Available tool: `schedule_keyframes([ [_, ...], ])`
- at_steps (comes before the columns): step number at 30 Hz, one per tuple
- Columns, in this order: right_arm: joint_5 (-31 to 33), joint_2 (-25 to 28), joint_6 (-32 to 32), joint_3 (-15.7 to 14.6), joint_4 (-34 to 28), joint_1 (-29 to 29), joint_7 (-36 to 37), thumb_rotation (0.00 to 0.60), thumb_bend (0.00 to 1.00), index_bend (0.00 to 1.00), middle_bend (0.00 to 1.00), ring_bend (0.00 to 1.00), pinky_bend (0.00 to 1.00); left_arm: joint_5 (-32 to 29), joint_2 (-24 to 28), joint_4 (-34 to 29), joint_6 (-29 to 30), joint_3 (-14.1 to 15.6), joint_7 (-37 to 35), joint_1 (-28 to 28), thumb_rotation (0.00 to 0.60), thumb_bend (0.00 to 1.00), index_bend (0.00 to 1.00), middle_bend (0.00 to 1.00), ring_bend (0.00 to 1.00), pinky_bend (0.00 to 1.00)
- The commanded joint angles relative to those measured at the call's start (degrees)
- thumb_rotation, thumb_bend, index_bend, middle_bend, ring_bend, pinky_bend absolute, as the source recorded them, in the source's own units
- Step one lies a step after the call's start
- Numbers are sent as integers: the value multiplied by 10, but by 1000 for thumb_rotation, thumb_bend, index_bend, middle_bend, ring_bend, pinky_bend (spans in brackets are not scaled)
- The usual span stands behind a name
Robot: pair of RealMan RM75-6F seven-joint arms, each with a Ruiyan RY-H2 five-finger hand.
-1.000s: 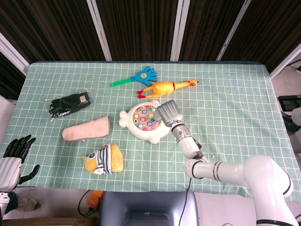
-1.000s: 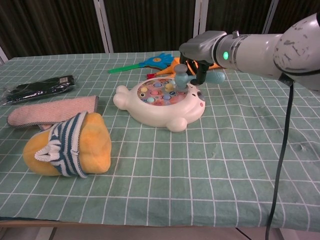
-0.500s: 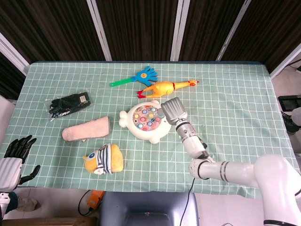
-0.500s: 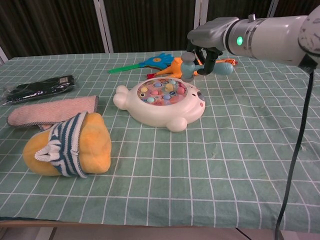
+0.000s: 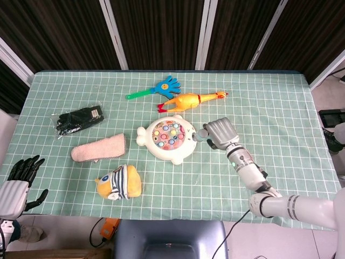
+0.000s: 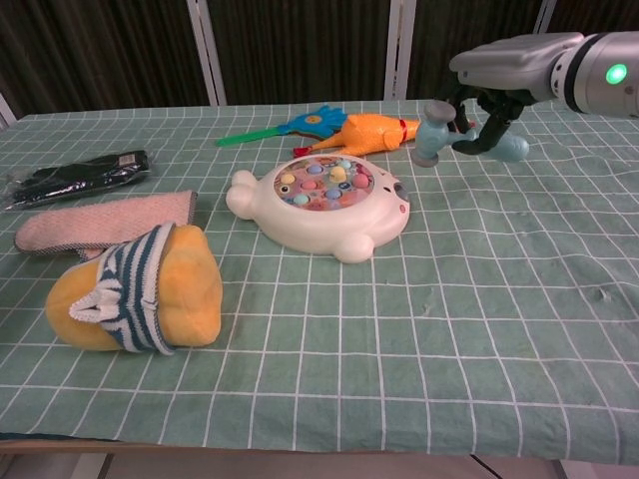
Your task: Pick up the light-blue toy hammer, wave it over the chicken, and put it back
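**Hammer held above the bench**

The right hand (image 6: 486,112) has its fingers clamped on the light-blue toy hammer (image 6: 435,130), held in the air right of the white game board (image 5: 166,140), nearer the robot than the rubber chicken (image 5: 188,100). The left hand (image 5: 20,182), fingers apart and empty, hangs off the bench (image 5: 280,113) corner.

Your right hand (image 6: 477,118) covers the middle of the light-blue plastic toy hammer (image 6: 436,131); your left hand (image 5: 19,186) sits cut by the head view's left edge.
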Motion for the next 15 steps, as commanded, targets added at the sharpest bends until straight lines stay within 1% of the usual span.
schedule_keyframes([
  [1,-102,-6,-13,-32,53,-64,112,600,558,1000,712,890,1000,1,-1,0,-2,0,2,-2,600,332,0,21,0,45],
  [3,-139,-22,-18,-43,89,-80,150,600,558,1000,712,887,1000,1,-3,1,-6,1,4,-4,600,332,0,21,0,45],
  [6,-169,-40,-30,-53,131,-92,179,600,558,1000,712,878,1000,0,-5,1,-12,2,6,-6,600,333,0,21,0,45],
  [9,-191,-56,-42,-55,167,-99,202,600,558,1000,712,871,1000,-1,-5,1,-14,1,7,-8,600,332,0,21,0,45],
  [15,-226,-86,-41,-53,217,-114,236,600,557,997,712,858,1000,-4,-7,1,-12,1,7,-6,600,332,0,21,0,46],
])
